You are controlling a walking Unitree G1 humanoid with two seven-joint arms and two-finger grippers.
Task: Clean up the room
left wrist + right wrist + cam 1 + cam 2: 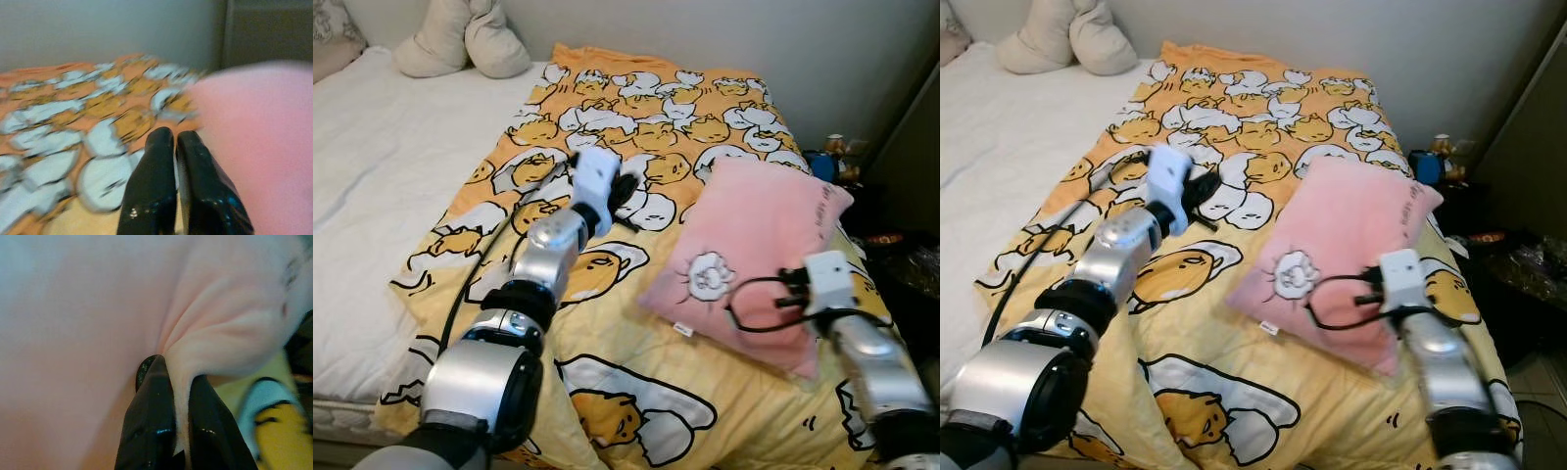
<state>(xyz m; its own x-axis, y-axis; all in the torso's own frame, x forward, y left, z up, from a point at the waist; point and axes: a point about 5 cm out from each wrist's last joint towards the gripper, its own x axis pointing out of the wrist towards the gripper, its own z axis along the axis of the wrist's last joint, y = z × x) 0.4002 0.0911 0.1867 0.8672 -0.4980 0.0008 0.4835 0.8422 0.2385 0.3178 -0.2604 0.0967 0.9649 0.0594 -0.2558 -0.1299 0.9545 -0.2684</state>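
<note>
1. Right gripper (178,431): clenched on a pinched fold at the near edge of the pink pillow (759,250); the wrist view shows the cloth drawn into a ridge between the two black fingers; in the head view this sits at lower right of the frame.
2. Pink pillow: lies on the yellow patterned blanket (617,127) at centre right of the frame, touching it along part of its underside; its near corner hangs toward the bed's right edge.
3. Left gripper (175,147): fingers pressed together and grasping nothing; it hovers over the blanket at centre left of the frame, just beside the pillow's left side.
4. Risk, judged: the hold is on a thin fold of plush cover only; a lift may let the cloth slip out, or the pillow may swing and drop off the bed's right edge toward the clutter on the floor (891,245).
5. Risk, judged: the black cable (754,304) looped at the right wrist lies against the pillow face; it may snag the fabric when the arm draws away.
6. Risk, judged: dragging rather than lifting may rumple the blanket.
7. Hard to make out: the left wrist view is blurred; the items in the dark corner at upper right cannot be identified; the beige cushions (465,39) at upper left are cut off by the frame; how far the fold reaches between the right fingers is hidden.
</note>
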